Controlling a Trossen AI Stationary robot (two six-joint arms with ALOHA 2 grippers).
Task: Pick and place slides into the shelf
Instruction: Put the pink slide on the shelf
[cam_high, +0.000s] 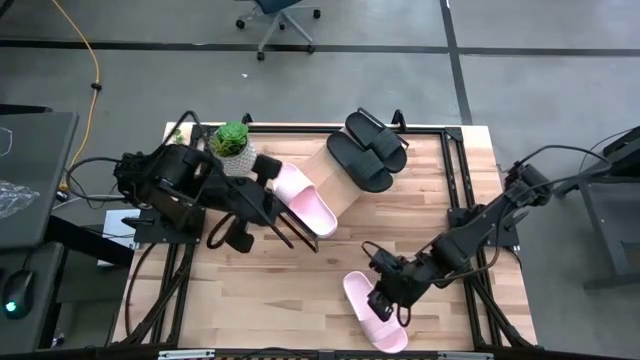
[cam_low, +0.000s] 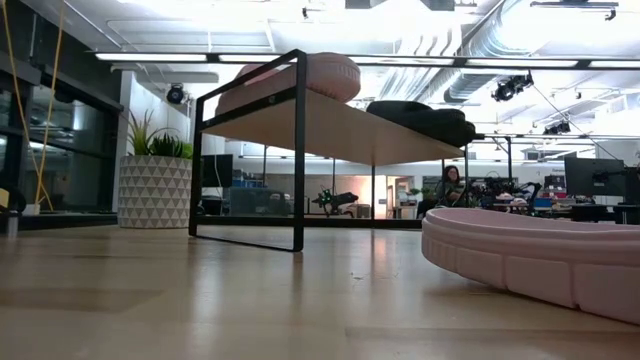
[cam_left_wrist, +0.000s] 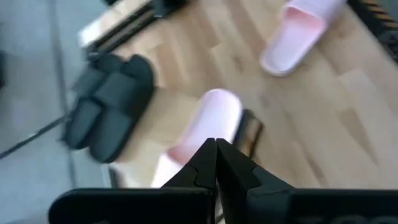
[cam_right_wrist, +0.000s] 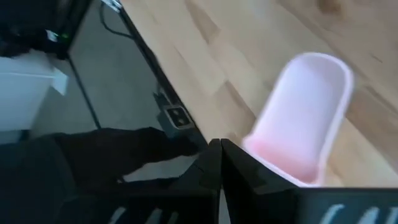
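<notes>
3 slides on shelf (cam_high: 335, 175); right end effector (cam_high: 392, 297), tips pressed together, over last pink slide (cam_high: 372, 312) nr surface's front edge, must open & grab.

Two dark, matte-black jointed arms, blocky segments, black cables looped along links. Left gripper (cam_left_wrist: 216, 163) had tapered black fingers meeting at point; right gripper (cam_right_wrist: 221, 163) similar, possibly glossier, view blurred.

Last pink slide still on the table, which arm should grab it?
Right. The right gripper is over the pink slide lying on the table near the front edge; the left gripper is at the shelf by the other pink slide.
</notes>
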